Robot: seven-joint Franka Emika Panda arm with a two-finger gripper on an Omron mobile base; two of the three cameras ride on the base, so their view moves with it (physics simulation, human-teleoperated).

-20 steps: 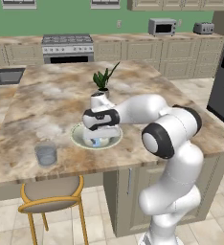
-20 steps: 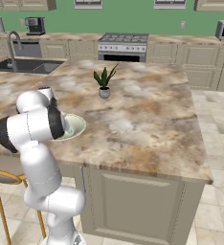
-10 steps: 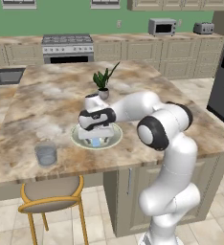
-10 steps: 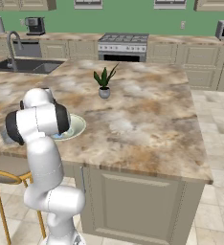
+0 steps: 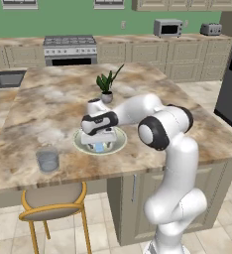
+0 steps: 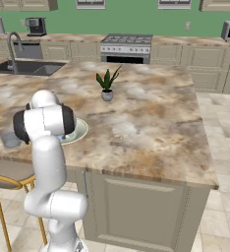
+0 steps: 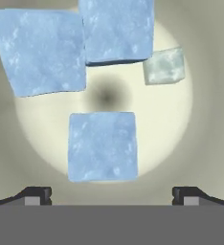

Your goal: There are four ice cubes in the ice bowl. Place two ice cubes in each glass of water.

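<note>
Four pale-blue ice cubes [image 7: 102, 146] lie in the cream ice bowl [image 5: 81, 144], one nearest the frame's bottom, three clustered along the top. One glass of water [image 5: 47, 160] stands upright at lower left.

A green wall [image 5: 78, 22] backs cream cabinets [image 6: 208, 74] and a steel stove [image 5: 69, 48], with a microwave [image 5: 168, 28] and toaster [image 5: 210, 29] on the far counter. A marble island [image 6: 151, 123] holds a small potted plant [image 6: 106, 84]. A sink [image 6: 26, 67] sits left, a gold-framed stool [image 5: 51, 203] on the tiled floor [image 6: 220, 197].
</note>
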